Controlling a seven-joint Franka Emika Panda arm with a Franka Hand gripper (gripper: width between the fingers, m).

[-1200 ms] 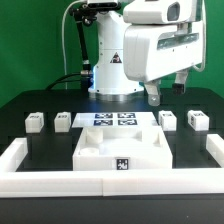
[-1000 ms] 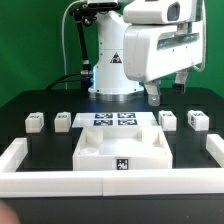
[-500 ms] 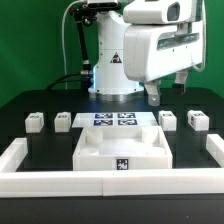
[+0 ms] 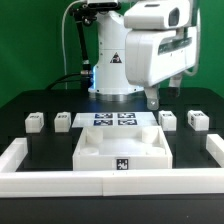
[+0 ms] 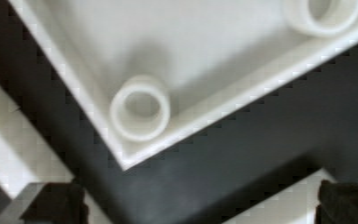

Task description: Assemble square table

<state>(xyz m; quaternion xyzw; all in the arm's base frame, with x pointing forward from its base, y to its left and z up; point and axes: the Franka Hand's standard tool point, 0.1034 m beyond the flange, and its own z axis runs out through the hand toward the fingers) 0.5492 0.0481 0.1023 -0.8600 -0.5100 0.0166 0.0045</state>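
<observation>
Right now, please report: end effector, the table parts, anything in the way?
End effector open, empty, raised. Tabletop flat, untouched; four legs loose behind it. Nothing blocking the tabletop.

Marker board [image 4: 114, 120]: flat on the black table [image 4: 35, 100], below the gripper [image 4: 170, 92] (four tags).
White rim [image 4: 18, 153]: edging the table, well below the gripper.

Your exterior view faces the arm [image 4: 112, 60] from across the worktop [image 4: 40, 105], slightly raised, far enough to hold it all. Your wrist view looks down very close on one corner hole [image 5: 140, 108] of the square table [image 5: 194, 50], which both views share.
</observation>
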